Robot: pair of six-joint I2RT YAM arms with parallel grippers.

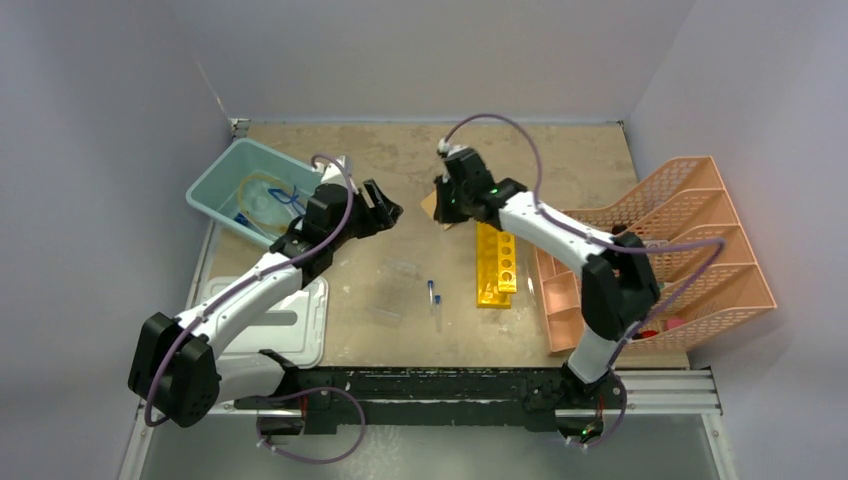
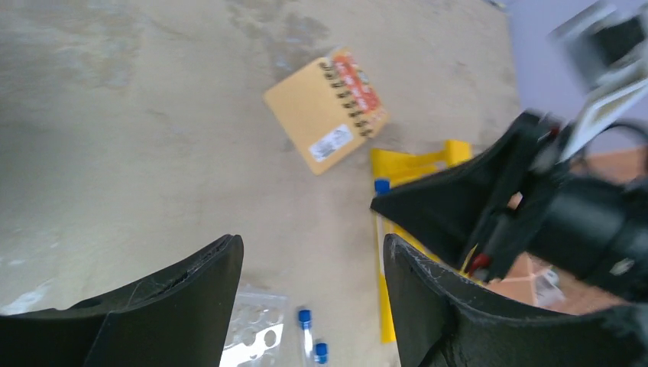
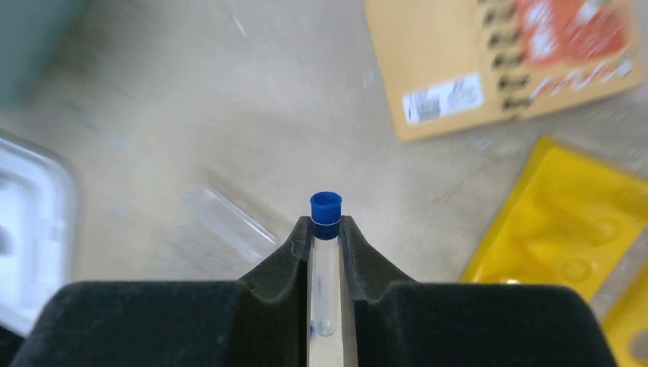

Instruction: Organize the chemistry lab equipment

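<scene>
My right gripper [image 3: 326,226] is shut on a clear blue-capped tube [image 3: 325,208], whose cap sticks out past the fingertips. In the top view it [image 1: 449,205] hangs above the far end of the two yellow racks [image 1: 496,265]. My left gripper [image 1: 386,210] is open and empty, raised over the table just left of the right gripper. Below it lie a clear plastic tube rack [image 1: 393,290] and two loose blue-capped tubes [image 1: 434,296]; these tubes [image 2: 307,330] also show between my left fingers. The yellow rack [image 3: 565,229] lies right of the held tube.
A tan spiral notebook [image 2: 326,109] lies by the yellow racks' far end. A teal bin [image 1: 222,175] with tubing and a bag stands at the back left, a white tray [image 1: 300,325] at the front left, and a salmon-pink mesh organiser [image 1: 690,250] at the right.
</scene>
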